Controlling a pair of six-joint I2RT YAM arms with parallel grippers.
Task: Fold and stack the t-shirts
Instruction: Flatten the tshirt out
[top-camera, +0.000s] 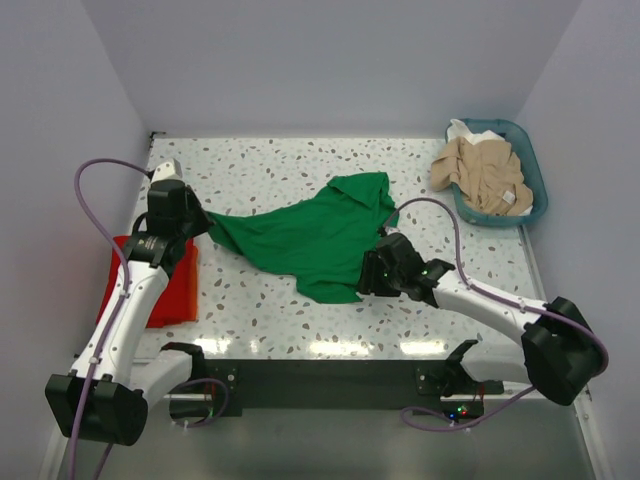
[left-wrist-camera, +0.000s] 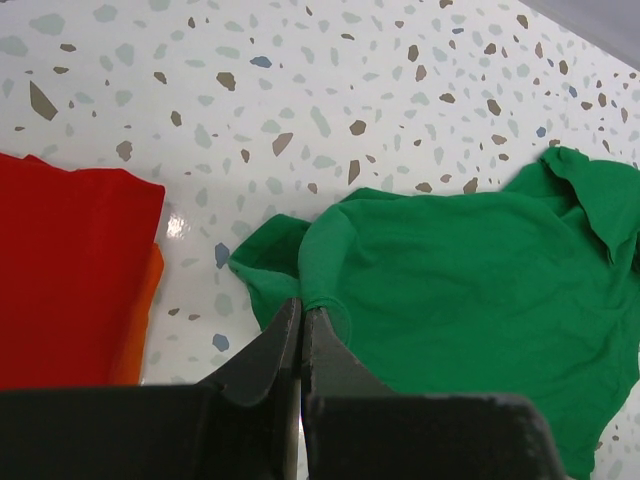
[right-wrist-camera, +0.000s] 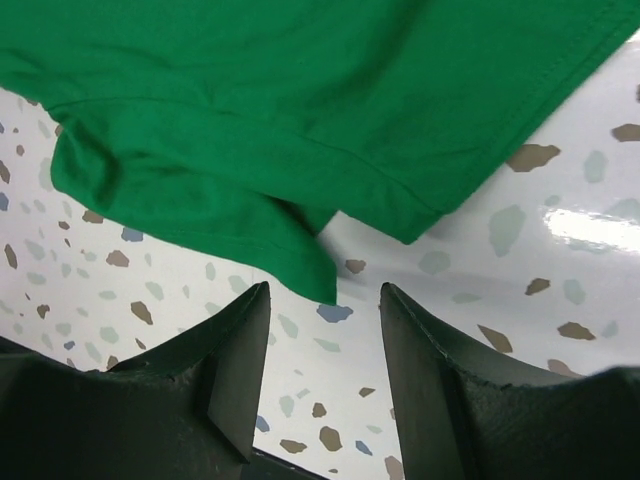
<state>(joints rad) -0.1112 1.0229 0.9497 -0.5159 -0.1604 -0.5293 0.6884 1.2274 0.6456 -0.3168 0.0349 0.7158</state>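
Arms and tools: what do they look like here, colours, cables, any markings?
Both the left arm and right arm have white links with black joints and bases. A lilac cable loops along each. The left tool and right tool are matte black with wedge-shaped fingers. A small warning label is visible on the left arm's black wrist.

Top cam: we look down from above and behind the arm bases, far out, with the whole table (top-camera: 300, 160) in frame and the back wall at the top.
Left wrist cam: we sit low and close behind the left gripper (left-wrist-camera: 298, 308), looking along its fingers across the tabletop. The red t-shirt (left-wrist-camera: 70, 270) is at the left edge.
Right wrist cam: our closest view, looking down past the right gripper (right-wrist-camera: 323, 290) at a hem.
All three views share the green t-shirt (top-camera: 310, 240) and the speckled tabletop.
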